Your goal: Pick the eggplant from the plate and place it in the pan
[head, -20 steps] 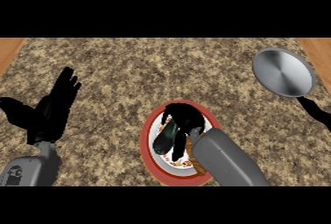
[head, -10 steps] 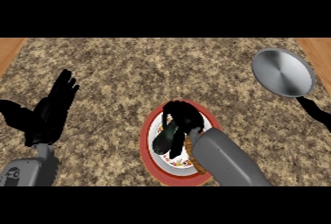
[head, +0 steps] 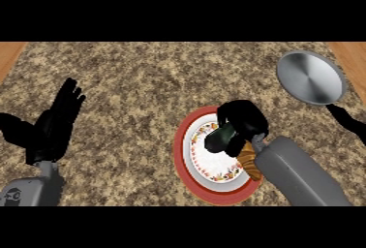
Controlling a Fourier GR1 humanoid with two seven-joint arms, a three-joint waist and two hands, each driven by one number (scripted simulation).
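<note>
Fingers of right hand (head: pixel 241 121): curled around the eggplant (head: pixel 223 137), clamped on it.
Fingers of left hand (head: pixel 58 121): straight and apart, pointing up, at left side of counter (head: pixel 143 72), holding nothing.
Eggplant: dark, tilted, over the plate (head: pixel 187 160), upper end hidden by the hand; touching the plate or not, cannot tell.
Plate: red rim, white centre with flower border, near middle of counter.
Croissant (head: pixel 250 162): on right edge of plate, beside grey forearm.
Pan (head: pixel 310 77): grey, at upper right, well apart from plate, black handle toward lower right.
</note>
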